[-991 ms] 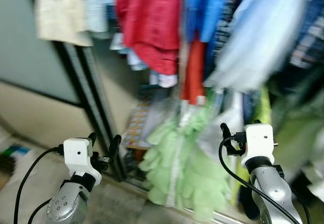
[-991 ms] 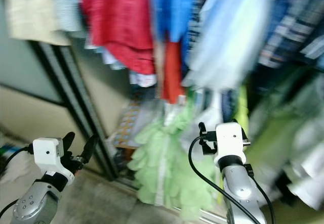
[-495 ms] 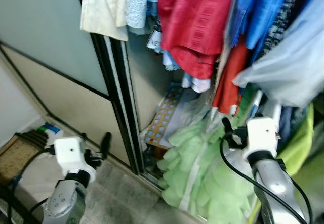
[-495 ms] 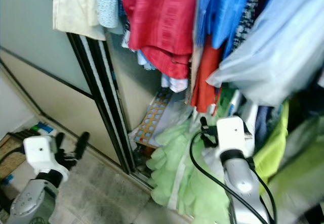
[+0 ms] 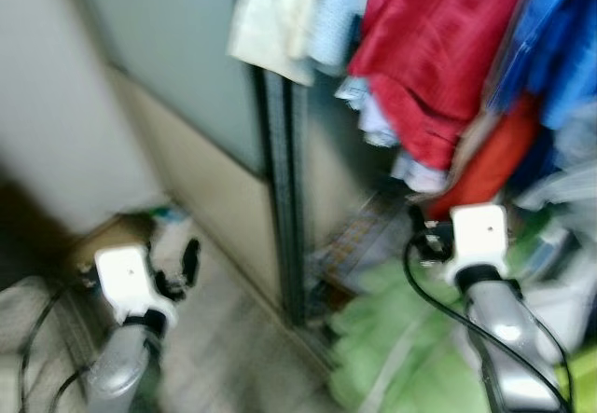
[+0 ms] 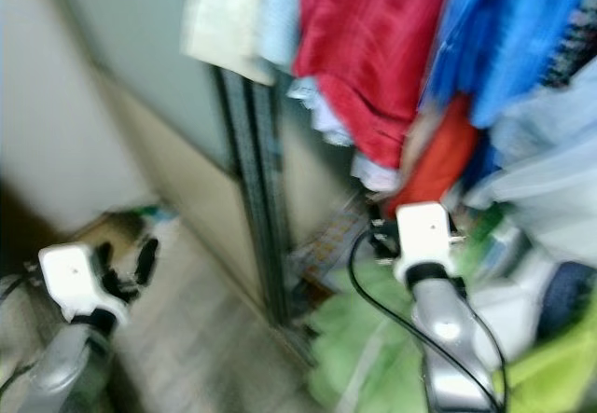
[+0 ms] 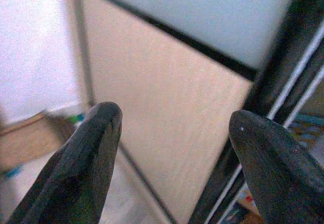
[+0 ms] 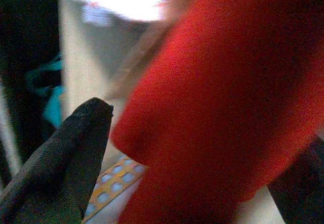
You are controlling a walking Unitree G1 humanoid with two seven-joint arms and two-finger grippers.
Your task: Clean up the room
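Now the head camera swings left: compared with the earlier frames the whole scene has slid right, so that's the robot turning, not the clothes moving, and the eye views are blurred again. The black door frame (image 5: 283, 189) sits mid-frame with the grey sliding panel (image 5: 177, 59) at upper left, and a pale wall plus dim floor clutter come in at lower left. Hanging clothes fill the upper right, the red garment (image 5: 438, 59) most prominent, and the green pile (image 5: 392, 357) lies at lower right on the wardrobe floor. Left gripper (image 7: 174, 158) is at lower left, fingers spread wide with nothing between them, pointed at the beige lower panel (image 7: 162, 97). Right gripper (image 8: 192, 148) is at right centre, its fingers apart, close up to red cloth (image 8: 228, 97) but not clamping it. Nothing is picked up yet; judging by the turn, the robot is scanning for what to tidy, likely the floor items at left.
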